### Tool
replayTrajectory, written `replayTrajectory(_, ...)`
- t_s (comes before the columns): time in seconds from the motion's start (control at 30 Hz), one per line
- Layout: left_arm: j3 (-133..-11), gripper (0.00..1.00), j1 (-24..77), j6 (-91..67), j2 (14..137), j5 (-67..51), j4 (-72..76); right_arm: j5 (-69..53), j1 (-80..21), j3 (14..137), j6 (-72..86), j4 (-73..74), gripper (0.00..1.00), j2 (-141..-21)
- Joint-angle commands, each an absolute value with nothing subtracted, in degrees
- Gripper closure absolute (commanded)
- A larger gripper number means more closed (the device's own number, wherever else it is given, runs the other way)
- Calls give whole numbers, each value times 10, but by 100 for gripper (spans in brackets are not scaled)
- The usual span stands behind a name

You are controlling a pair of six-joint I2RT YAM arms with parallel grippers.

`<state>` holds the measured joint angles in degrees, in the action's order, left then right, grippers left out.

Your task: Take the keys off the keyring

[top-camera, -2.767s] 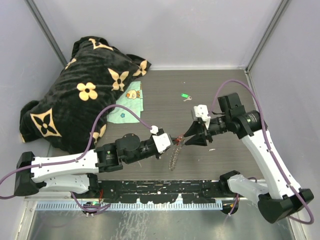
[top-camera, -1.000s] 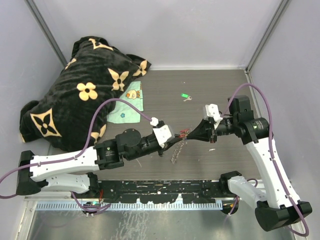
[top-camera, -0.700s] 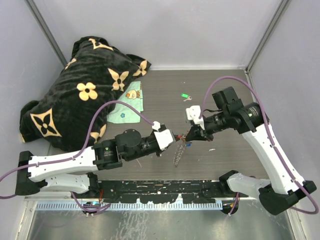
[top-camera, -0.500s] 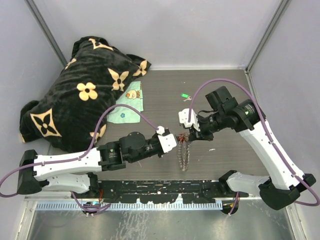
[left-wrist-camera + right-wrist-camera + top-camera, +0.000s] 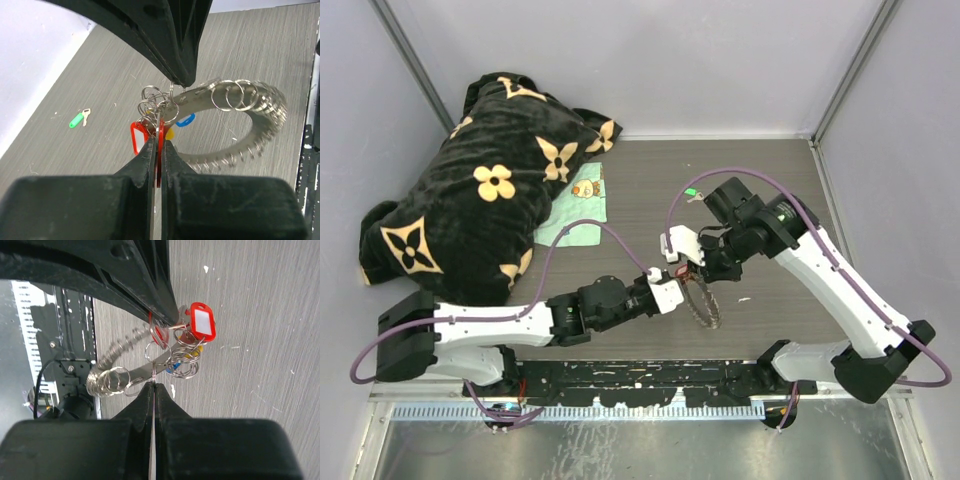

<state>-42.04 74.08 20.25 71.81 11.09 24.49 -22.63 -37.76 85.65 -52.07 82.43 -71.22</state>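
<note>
The keyring (image 5: 703, 306) is a big grey ring with many small split rings along its rim; it hangs above the table between both grippers, also in the left wrist view (image 5: 252, 102) and the right wrist view (image 5: 107, 380). The keys bunch at its top, with a red tag (image 5: 135, 141) (image 5: 202, 322), a yellow tag (image 5: 170, 134) and a blue tag (image 5: 186, 120). My left gripper (image 5: 159, 144) (image 5: 682, 286) is shut on a red-tagged key. My right gripper (image 5: 153, 385) (image 5: 692, 268) is shut on a thin split ring of the bunch, tip to tip with the left.
A loose key with a green tag (image 5: 689, 192) (image 5: 77, 119) lies on the table behind the grippers. A black flowered blanket (image 5: 490, 185) fills the back left, with a pale green cloth (image 5: 575, 215) beside it. Grey walls close in the table.
The right arm has swung left and turned inward to meet the left gripper. The left arm has lowered a little. The hanging keyring has swung from flat-on-edge to face up, lower right.
</note>
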Motion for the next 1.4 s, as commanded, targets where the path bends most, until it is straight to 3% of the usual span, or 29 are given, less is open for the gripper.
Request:
replayTrajectory(0.0, -412, 100, 733, 205, 759, 120, 364, -146, -400, 853, -509, 836, 99, -727)
replayTrajectory(0.47, -391, 100, 732, 198, 850, 150, 504, -14, -446, 810, -511, 838, 99, -772)
replayTrajectory(1.37, -386, 100, 769, 134, 732, 114, 499, -277, -365, 839, -534, 827, 99, -708)
